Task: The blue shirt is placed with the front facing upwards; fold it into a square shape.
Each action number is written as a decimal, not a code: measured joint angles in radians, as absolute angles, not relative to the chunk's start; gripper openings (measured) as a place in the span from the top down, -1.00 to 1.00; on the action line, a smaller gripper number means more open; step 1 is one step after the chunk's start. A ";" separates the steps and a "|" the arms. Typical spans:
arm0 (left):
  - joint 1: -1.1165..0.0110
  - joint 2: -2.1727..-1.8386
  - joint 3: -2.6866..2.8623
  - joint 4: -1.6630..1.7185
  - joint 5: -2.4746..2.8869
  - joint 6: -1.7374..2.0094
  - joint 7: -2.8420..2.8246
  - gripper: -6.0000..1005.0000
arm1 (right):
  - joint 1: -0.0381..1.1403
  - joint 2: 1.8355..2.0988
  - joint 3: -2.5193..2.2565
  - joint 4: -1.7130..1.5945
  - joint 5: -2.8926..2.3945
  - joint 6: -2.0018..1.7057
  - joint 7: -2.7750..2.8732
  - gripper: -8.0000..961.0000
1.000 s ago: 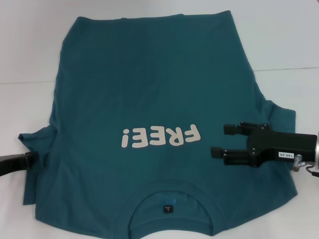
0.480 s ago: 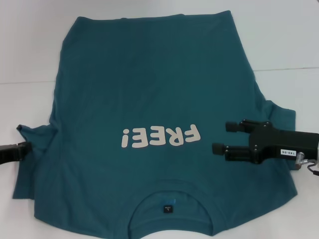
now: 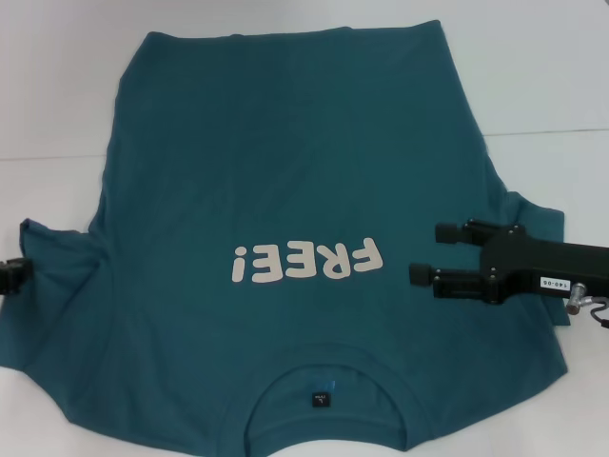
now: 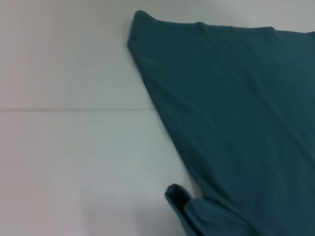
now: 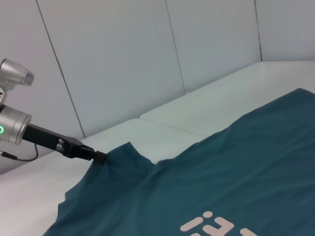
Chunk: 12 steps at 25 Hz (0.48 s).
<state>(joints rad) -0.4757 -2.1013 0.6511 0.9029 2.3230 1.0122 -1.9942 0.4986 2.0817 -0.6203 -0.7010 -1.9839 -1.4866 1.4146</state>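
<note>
My left gripper (image 3: pixel 13 274) pinches shirt (image 3: pixel 285 190) sleeve at desk's left edge; right gripper (image 3: pixel 430 253) hovers wide over shirt's chest beside the letters.

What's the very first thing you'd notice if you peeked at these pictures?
A big dark teal-blue cotton T-shirt spread across the white table, with cream "FREE!" lettering on its chest, upside down in the head view. The right tool hovers open over the shirt just beside those letters. At the table's left edge, the left tool pinches the tip of a sleeve.
</note>
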 joint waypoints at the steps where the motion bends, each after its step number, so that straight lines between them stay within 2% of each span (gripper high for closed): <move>1: -0.475 -2.101 0.650 0.918 2.328 1.020 -1.998 0.93 | 0.499 2.081 -0.620 -0.701 -1.981 -1.487 1.415 -0.90; 12: -0.501 -2.099 0.652 0.999 2.410 1.078 -2.016 0.93 | 0.498 2.081 -0.621 -0.701 -1.977 -1.485 1.414 -0.90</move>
<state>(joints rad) -0.5012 -2.0990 0.6522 0.9990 2.4100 1.0784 -2.0165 0.4978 2.0812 -0.6213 -0.7011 -1.9772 -1.4854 1.4143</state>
